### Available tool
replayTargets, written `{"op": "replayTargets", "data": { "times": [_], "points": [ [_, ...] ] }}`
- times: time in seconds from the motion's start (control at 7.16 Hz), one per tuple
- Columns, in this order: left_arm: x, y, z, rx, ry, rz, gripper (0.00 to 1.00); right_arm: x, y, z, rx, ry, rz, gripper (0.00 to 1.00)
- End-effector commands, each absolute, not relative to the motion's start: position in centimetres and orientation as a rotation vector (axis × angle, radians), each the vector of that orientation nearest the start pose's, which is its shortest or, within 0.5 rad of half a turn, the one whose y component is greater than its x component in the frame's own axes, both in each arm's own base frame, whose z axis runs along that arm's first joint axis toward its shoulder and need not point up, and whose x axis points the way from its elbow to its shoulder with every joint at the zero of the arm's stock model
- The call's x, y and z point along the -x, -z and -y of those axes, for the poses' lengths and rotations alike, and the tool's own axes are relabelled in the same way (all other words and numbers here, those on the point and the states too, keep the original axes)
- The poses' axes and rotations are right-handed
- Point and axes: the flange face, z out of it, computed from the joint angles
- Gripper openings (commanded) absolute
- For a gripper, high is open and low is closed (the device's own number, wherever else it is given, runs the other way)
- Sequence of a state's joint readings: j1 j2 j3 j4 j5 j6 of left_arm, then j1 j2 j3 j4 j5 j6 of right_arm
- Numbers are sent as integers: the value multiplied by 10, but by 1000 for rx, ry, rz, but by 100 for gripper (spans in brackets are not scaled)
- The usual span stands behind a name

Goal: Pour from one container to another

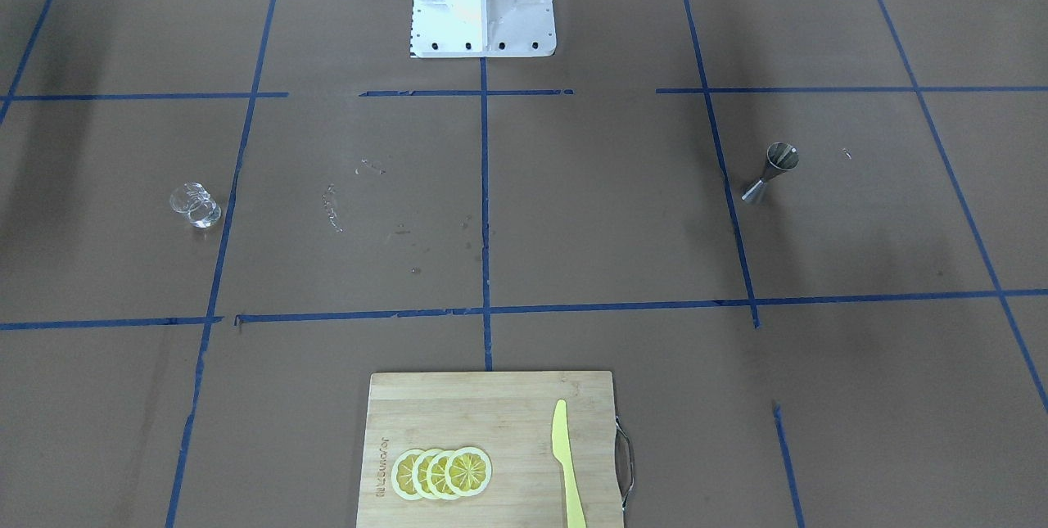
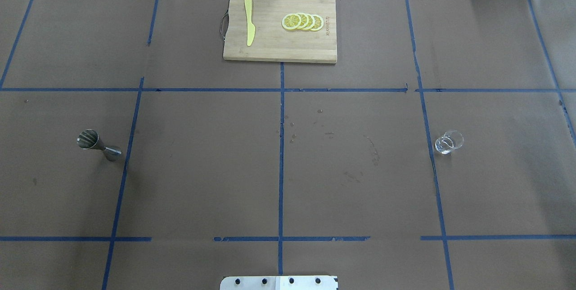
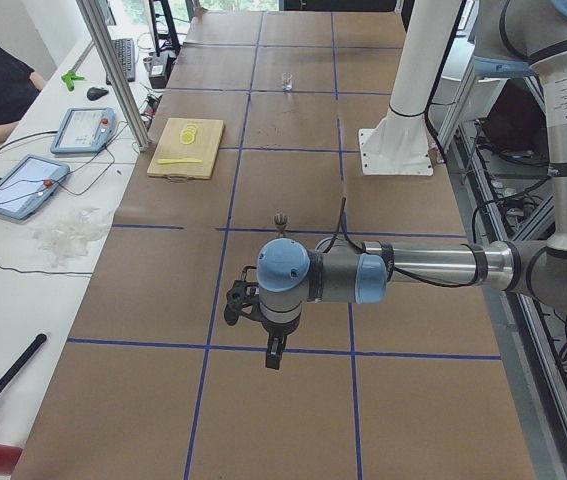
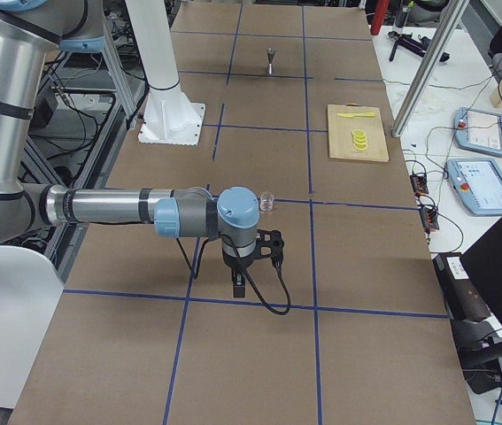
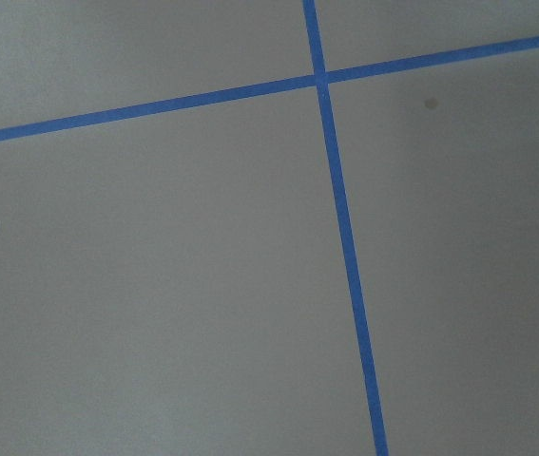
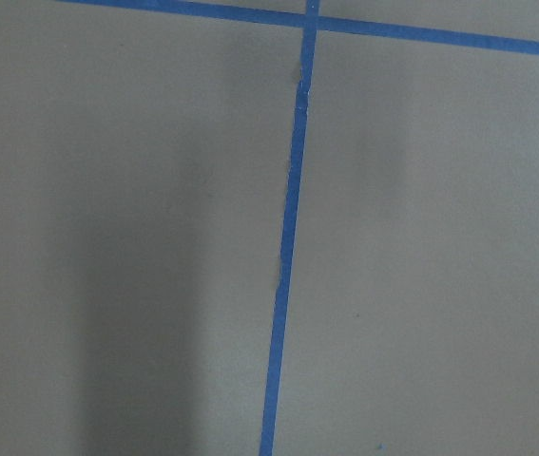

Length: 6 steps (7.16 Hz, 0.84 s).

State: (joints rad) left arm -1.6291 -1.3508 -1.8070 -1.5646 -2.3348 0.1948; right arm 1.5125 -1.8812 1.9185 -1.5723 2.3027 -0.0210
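Scene: A table (image 2: 202, 177) covered in brown paper and gridded with blue tape (image 2: 281, 168), both vessels untouched, pouring not yet begun.
Source vessel: The glass measuring cup (image 2: 448, 142) stands upright at 3 o'clock from the table's centre in the overhead view, just beside a tape line. Whether it holds liquid is not legible.
Target vessel: The jigger (image 2: 99, 145) stands upright on one cone at 9 o'clock, well apart from the cup, its open mouth up.
Right gripper: The right gripper (image 4: 237, 289) hangs over bare paper at the table's right end. It shows only in the side view, so apart or together cannot be told.
Left gripper: The left gripper (image 3: 274, 358) hangs likewise at the left end, short of the jigger. Its jaws cannot be judged either.
Bystanders: A cutting board (image 2: 279, 49) at 12 o'clock carries lemon slices (image 2: 302, 21) and a yellow knife (image 2: 249, 27), clear of the likely route.
Step in hand: Probably the right arm's reach for the cup.
Doing it well: Come down with the jaws wide and square across the cup's round wall, grip low enough to hold but clear of the rim, and lift level. Glass is slick and the jigger's mouth narrow and tippy, so a slow carry and a gentle tilt close above it look wise.
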Motion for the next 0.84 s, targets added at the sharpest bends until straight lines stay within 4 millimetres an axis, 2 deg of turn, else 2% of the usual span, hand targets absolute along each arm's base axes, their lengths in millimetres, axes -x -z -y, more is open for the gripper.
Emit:
{"op": "replayTargets", "data": {
  "times": [0.0, 0.28, 0.56, 0.7],
  "points": [
    [87, -641, 397, -108, -135, -763, 100, -45, -623, 367, -21, 91, 732, 100],
    [87, -638, 398, -117, -139, -765, 100, -45, -617, 369, -34, 96, 736, 100],
    [88, -633, 408, -149, -154, -753, 100, -43, -608, 372, -48, 98, 756, 100],
    [88, -628, 414, -162, -163, -751, 100, -42, -593, 386, -80, 107, 760, 100]
  ]
}}
